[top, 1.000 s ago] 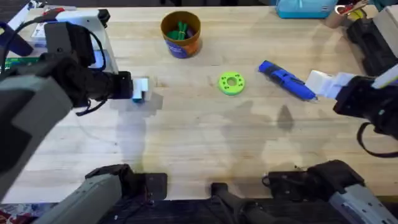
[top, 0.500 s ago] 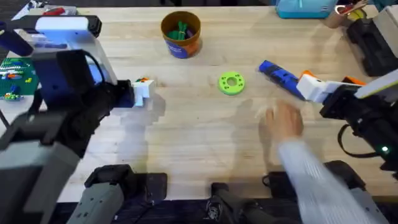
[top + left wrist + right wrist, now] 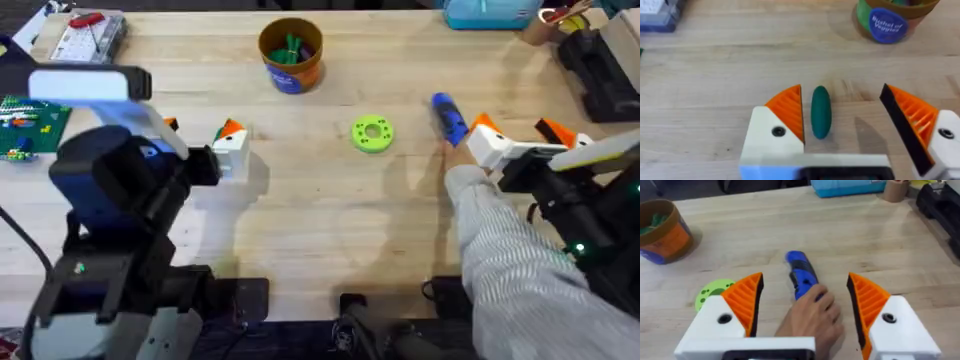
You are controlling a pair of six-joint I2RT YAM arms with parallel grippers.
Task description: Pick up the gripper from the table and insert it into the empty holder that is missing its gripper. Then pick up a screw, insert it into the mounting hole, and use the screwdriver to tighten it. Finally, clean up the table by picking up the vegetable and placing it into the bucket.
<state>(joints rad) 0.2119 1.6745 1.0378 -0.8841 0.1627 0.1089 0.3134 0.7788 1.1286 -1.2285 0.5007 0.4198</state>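
The vegetable, a small dark-green oval, lies on the wood between the fingers of my open left gripper, close beside one orange pad. The orange-brown bucket with green pieces inside stands farther back. A person's hand grips the blue screwdriver on the table, right between the fingers of my open right gripper. In the overhead view the right gripper is beside the screwdriver, and the left gripper is at mid-left. The loose gripper, holder and screw are out of view.
A lime-green disc with holes lies mid-table. A clear parts box with a red tool and a green circuit board sit at the far left. A light-blue box and black gear line the back right. A grey sleeve crosses the lower right.
A person's hand came in from the lower right and took hold of the screwdriver, turning it more upright in view. Both grippers now show their orange pads spread apart.
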